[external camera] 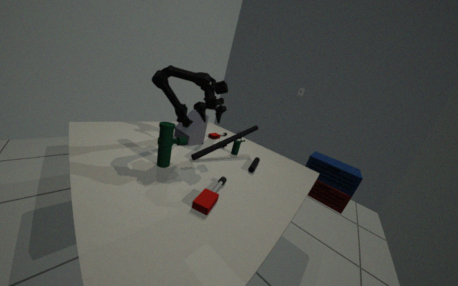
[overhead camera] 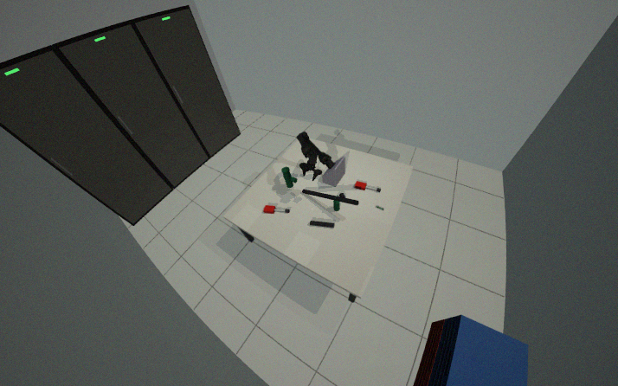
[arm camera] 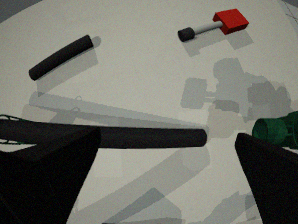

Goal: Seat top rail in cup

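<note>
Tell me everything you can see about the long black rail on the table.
The rail is a long, straight, matte black round bar, lying at a slant across the middle of the white table. It passes through the cap of a small green post, which props it up. Its lower cut end points toward the big green post but stops short of the side cup. The open claw hangs above, not touching it.

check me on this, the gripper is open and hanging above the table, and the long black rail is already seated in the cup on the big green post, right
Not quite. The gripper is open above the table, but the long black rail is not seated: its end stops short of the cup on the big green post. The exterior view shows the gap.
</note>
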